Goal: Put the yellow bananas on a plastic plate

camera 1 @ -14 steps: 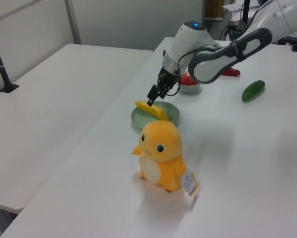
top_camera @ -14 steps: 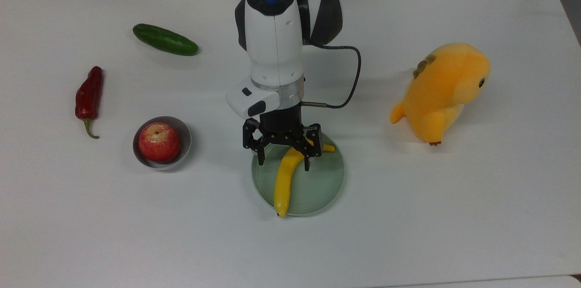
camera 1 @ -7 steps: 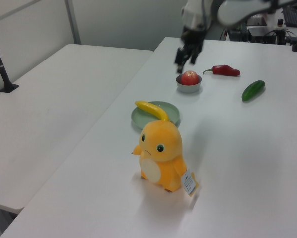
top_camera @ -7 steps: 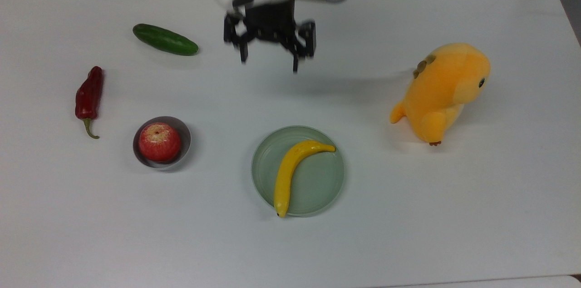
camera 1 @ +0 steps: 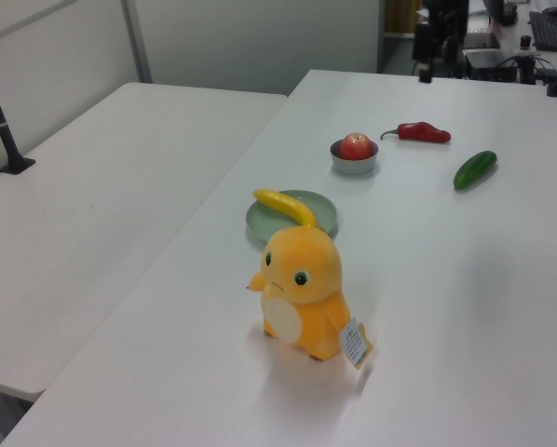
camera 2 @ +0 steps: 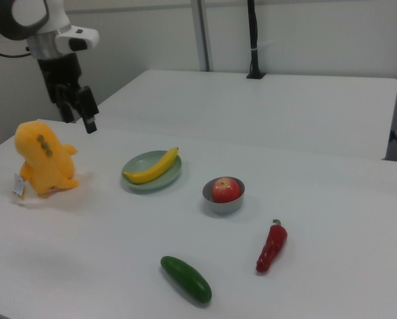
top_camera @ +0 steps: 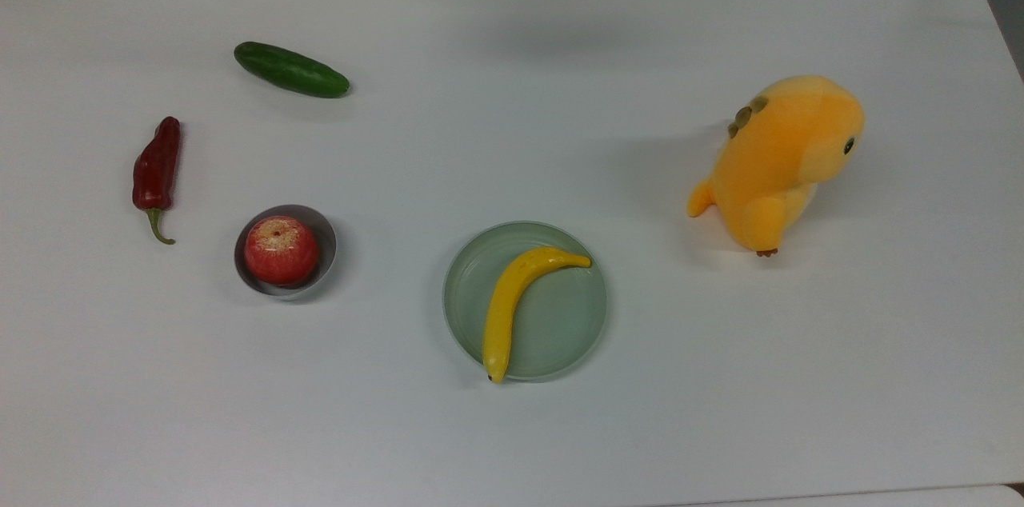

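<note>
**Supervisor:** Report tool state and load position.

**Operator:** I read the gripper (camera 2: 79,114) as open, jaws spread wide, with nothing between them. It hung high above the table (top_camera: 512,443), over the edge at the right view's left, well away from the plush toy (top_camera: 780,159). The yellow bananas (top_camera: 512,303) were one banana, and it lay on the plastic plate (top_camera: 568,323), about midway along the table and nearer the top view's bottom edge than the top edge. The stem end rested inside the rim. The dark tip reached just over the rim on the side toward that bottom edge.

**Supervisor:** Step in hand?

**Operator:** I judged placement complete, so what remained was parking the arm clear of the work. To do it well:
1. Keep the jaws spread; closing them serves no purpose here.
2. Hold height if passing near the plush toy, since a low pass could knock it over.
3. Route away from the plate, and also from the grey bowl (top_camera: 324,251) holding the apple (top_camera: 280,249).
4. Confirm that the banana lies flat and cannot roll; the overhanging tip looked like the only weak point.

**Supervisor:** Any correction needed?

**Operator:** I judged none was needed. Most of the banana's length was supported by the plate.
</note>
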You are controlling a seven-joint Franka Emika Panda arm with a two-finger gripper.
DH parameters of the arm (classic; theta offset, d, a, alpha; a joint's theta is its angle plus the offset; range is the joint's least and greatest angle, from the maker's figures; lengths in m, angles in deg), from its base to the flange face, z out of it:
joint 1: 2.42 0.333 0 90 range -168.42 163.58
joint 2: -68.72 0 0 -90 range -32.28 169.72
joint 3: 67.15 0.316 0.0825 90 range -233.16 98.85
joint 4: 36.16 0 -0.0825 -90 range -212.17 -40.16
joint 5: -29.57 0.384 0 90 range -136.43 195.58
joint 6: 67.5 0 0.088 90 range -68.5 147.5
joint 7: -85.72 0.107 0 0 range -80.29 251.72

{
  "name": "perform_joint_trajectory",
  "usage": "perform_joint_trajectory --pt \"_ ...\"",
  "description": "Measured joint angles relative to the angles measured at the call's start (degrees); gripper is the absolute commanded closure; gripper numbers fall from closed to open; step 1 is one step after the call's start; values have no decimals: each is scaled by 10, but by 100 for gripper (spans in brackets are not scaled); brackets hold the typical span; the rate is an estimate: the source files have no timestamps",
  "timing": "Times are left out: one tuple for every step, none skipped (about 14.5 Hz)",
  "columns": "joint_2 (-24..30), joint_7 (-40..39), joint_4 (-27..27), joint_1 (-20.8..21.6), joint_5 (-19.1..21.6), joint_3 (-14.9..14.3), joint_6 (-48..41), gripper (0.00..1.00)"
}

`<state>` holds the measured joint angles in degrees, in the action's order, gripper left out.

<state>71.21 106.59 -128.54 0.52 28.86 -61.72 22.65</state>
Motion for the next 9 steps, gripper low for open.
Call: perform_joint_trajectory --pt "12 -2 -5 -2 4 0 -11 0" --pt "29 -15 -13 -10 15 0 -20 0" --pt "41 -31 -19 -18 22 0 -26 0" --pt "54 -52 -24 -25 28 -1 -35 0" --pt "59 -67 -26 -26 28 -5 -38 0" --pt "60 -97 -27 -22 28 -20 -38 0" --pt "59 -124 -27 -15 28 -35 -37 0" --pt "56 -162 -27 3 28 -62 -31 0" --pt "52 -178 -27 12 29 -77 -19 0"
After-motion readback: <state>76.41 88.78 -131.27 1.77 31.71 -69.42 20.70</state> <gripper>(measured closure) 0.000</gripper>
